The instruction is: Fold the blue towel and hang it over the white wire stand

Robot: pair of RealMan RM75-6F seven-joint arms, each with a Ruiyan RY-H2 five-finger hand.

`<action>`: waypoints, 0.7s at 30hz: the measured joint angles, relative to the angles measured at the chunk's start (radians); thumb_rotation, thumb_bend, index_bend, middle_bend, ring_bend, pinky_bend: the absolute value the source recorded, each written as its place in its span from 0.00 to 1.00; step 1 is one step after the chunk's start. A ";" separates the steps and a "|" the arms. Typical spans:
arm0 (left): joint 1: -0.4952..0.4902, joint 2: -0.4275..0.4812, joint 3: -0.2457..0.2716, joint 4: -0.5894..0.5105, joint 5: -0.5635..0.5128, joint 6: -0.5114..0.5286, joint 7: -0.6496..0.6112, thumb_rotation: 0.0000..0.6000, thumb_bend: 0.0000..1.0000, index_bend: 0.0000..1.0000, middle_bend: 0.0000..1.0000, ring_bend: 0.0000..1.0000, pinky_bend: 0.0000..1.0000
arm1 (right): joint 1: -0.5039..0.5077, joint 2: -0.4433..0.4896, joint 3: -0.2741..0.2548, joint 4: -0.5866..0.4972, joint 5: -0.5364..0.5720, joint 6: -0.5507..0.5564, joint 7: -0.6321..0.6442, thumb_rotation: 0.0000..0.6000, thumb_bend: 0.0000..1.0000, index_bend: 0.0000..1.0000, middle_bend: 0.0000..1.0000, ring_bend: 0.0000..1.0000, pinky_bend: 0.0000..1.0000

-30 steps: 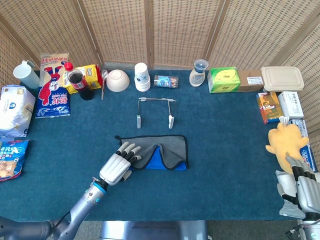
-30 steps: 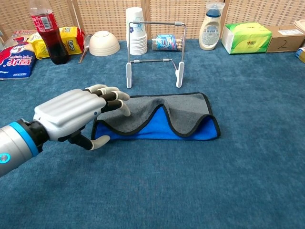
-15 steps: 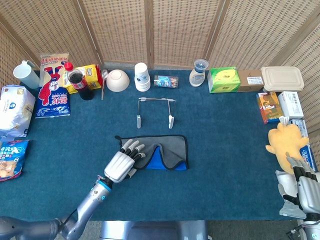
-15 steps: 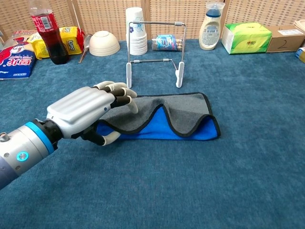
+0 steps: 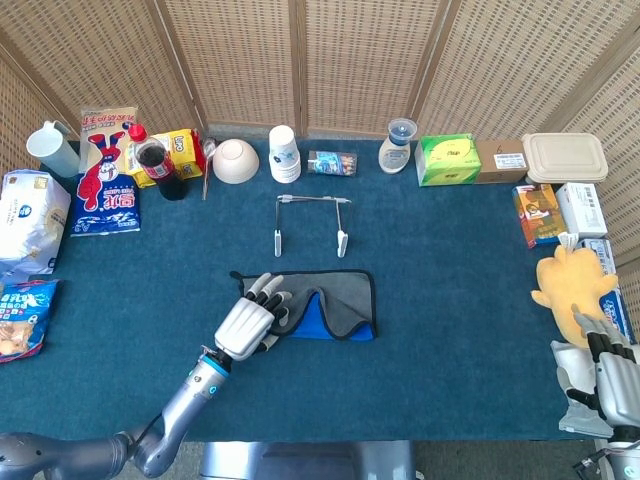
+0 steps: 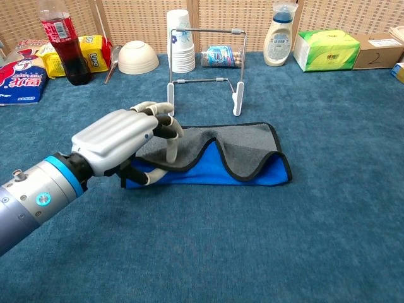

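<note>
The blue towel [image 5: 325, 305] [image 6: 227, 158] lies folded on the table, grey side up with blue showing along its front edge. My left hand [image 5: 251, 324] [image 6: 120, 137] is over its left end. The fingers [image 6: 169, 146] curl down onto the grey top and the thumb sits at the front edge, so the hand grips that end. The towel still lies flat. The white wire stand [image 5: 310, 222] [image 6: 205, 69] stands upright just behind the towel. My right hand [image 5: 606, 372] is held above the table's near right corner, holding nothing, fingers apart.
Along the back edge stand a cola bottle [image 6: 60, 41], a white bowl [image 6: 138, 57], stacked paper cups [image 6: 179, 41], a white bottle [image 6: 279, 35] and a green tissue box [image 6: 326, 49]. Snack bags [image 5: 30, 240] lie at the left. Boxes and a yellow plush toy [image 5: 572, 285] sit at the right.
My left hand has moved right, onto the towel's left end. Its fingers went from spread to curled down on the cloth. The right hand has not moved.
</note>
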 measured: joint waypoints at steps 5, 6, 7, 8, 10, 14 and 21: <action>0.004 0.007 -0.016 0.002 -0.007 0.006 -0.014 1.00 0.31 0.59 0.32 0.06 0.00 | 0.000 0.001 0.000 -0.001 0.001 -0.001 -0.002 1.00 0.36 0.08 0.12 0.04 0.00; 0.005 0.009 -0.019 0.002 -0.009 0.006 -0.015 1.00 0.31 0.60 0.32 0.06 0.00 | 0.001 0.000 0.000 -0.002 0.001 -0.001 -0.003 1.00 0.36 0.08 0.12 0.04 0.00; 0.006 0.010 -0.022 0.003 -0.011 0.006 -0.017 1.00 0.31 0.60 0.32 0.07 0.00 | 0.001 0.000 0.000 -0.002 0.001 -0.002 -0.004 1.00 0.36 0.08 0.12 0.04 0.00; 0.007 0.011 -0.026 0.004 -0.013 0.008 -0.022 1.00 0.31 0.60 0.32 0.07 0.00 | 0.001 0.000 0.000 -0.002 0.000 -0.002 -0.004 1.00 0.36 0.08 0.12 0.04 0.00; 0.009 0.012 -0.032 0.008 -0.017 0.012 -0.031 1.00 0.31 0.60 0.32 0.07 0.00 | 0.001 0.001 0.000 -0.003 0.000 -0.002 -0.006 1.00 0.36 0.08 0.12 0.04 0.00; 0.012 0.012 -0.052 0.026 -0.029 0.015 -0.053 1.00 0.31 0.60 0.32 0.07 0.00 | 0.002 0.002 0.000 -0.006 0.001 -0.003 -0.010 1.00 0.36 0.08 0.12 0.04 0.00; 0.009 0.004 -0.086 0.070 -0.054 0.012 -0.088 1.00 0.30 0.60 0.32 0.07 0.00 | 0.003 0.005 0.000 -0.014 0.003 -0.002 -0.019 1.00 0.36 0.08 0.12 0.04 0.00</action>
